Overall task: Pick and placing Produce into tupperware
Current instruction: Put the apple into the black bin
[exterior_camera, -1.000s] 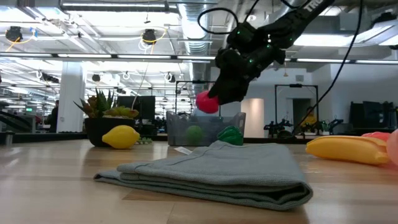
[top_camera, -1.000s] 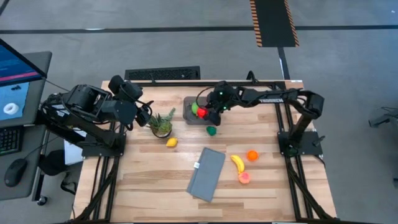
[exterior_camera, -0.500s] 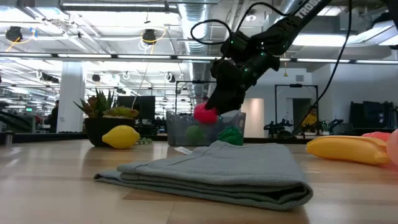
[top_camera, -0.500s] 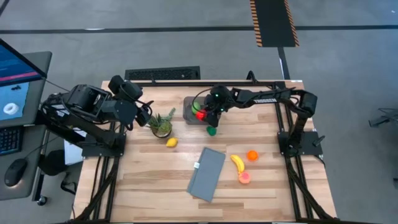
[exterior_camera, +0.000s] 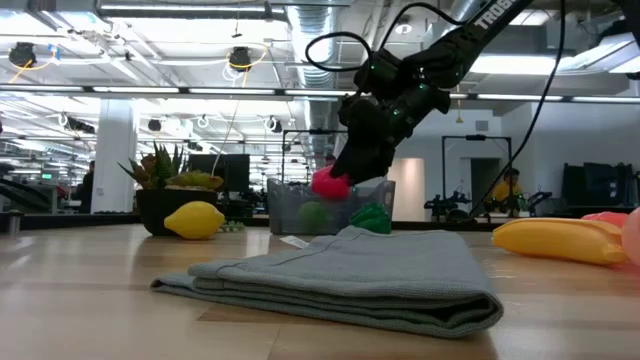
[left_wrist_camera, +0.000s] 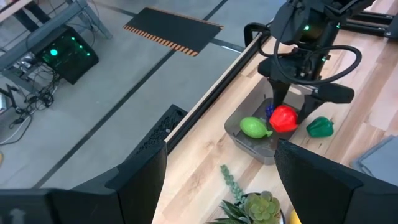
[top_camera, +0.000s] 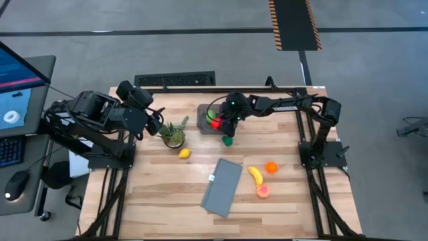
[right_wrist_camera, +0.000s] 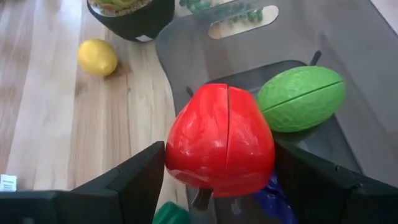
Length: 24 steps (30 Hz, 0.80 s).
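The tupperware (top_camera: 203, 111) stands at the table's far middle, with a light green fruit (right_wrist_camera: 301, 98) and a purple piece (right_wrist_camera: 273, 194) lying in it. My right gripper (top_camera: 219, 123) reaches in from the table's right, shut on a red fruit (right_wrist_camera: 219, 140) over the tub's near side, about level with its rim (exterior_camera: 378, 184). A dark green piece (top_camera: 227, 140) lies on the table just in front of the tub. My left gripper (top_camera: 156, 125) hangs raised at the far left, open, with nothing between its fingers. My right gripper pinches the red fruit by its two opposite sides (right_wrist_camera: 171, 152) between its two fingers (right_wrist_camera: 134, 180). The fingers slant down from the table's right. The fruit is held at about the height of the tub's rim, the seam between its halves (right_wrist_camera: 227, 124) facing the wrist camera.
A potted plant (top_camera: 174, 132) stands left of the tub, a lemon (top_camera: 184, 153) in front of it. A folded grey cloth (top_camera: 223, 187) lies at the near middle. A banana (top_camera: 255, 175), an orange fruit (top_camera: 271, 167) and a pink piece (top_camera: 263, 191) lie to its right.
My right gripper has sunk a little toward the tupperware with the red fruit still in its fingers, bringing the fruit from above the rim down to about rim height, and has then kept still.
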### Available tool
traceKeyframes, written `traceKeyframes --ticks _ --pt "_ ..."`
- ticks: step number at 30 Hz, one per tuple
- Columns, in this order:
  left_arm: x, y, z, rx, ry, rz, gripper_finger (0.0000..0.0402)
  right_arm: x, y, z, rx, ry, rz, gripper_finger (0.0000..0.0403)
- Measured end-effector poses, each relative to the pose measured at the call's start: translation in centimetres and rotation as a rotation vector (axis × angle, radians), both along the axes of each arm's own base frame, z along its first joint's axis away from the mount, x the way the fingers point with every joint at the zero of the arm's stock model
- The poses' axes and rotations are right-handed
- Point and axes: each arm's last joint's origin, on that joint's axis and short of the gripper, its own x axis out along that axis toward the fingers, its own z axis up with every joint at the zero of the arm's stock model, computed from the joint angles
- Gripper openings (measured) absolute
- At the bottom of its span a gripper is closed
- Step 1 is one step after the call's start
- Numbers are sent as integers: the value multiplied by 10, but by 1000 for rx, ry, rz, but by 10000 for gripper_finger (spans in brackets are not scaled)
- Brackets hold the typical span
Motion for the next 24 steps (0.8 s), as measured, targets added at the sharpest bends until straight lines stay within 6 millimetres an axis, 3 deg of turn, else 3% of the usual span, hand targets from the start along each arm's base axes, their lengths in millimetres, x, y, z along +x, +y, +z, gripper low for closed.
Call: traceKeyframes --ticks 24 --pt "0 0 0 5 5 -4 288 -1 -1 0 -14 12 -25 333"
